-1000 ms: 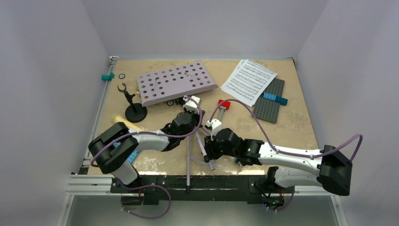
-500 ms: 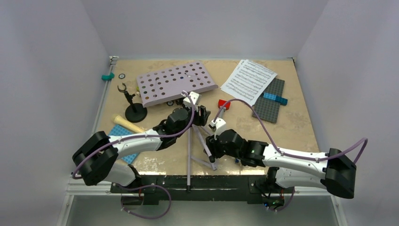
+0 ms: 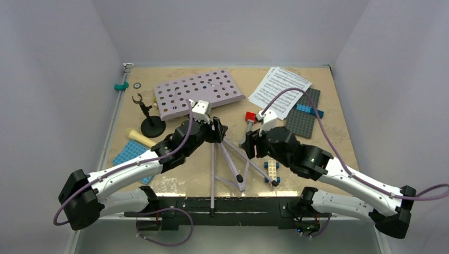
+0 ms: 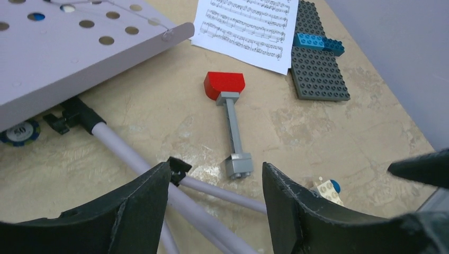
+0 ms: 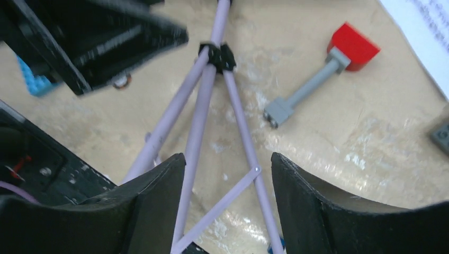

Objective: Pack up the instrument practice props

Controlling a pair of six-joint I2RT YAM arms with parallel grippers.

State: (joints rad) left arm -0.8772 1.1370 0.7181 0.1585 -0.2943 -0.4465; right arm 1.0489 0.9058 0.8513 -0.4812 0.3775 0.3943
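Both arms reach over the fallen music stand (image 3: pixel 198 92) at mid-table, its perforated lilac tray lying toward the back and its thin tripod legs (image 3: pixel 213 169) splayed toward the near edge. The left gripper (image 4: pixel 215 174) hangs with fingers spread and nothing between them, just above the point where the legs meet the stem. The right gripper (image 5: pixel 227 164), also spread wide and empty, hovers over the legs from the other side. Sheet music (image 3: pixel 279 91) lies at the back right, one corner overlapping a grey baseplate (image 3: pixel 304 114). On the left, the black mic stand (image 3: pixel 151 124) is upright beside the tray's corner, with the cream mic (image 3: pixel 140 138) lying near its base, next to a blue baseplate (image 3: pixel 129 153). A red brick on a grey bar (image 4: pixel 227 100) rests in front of the tray and the pages.
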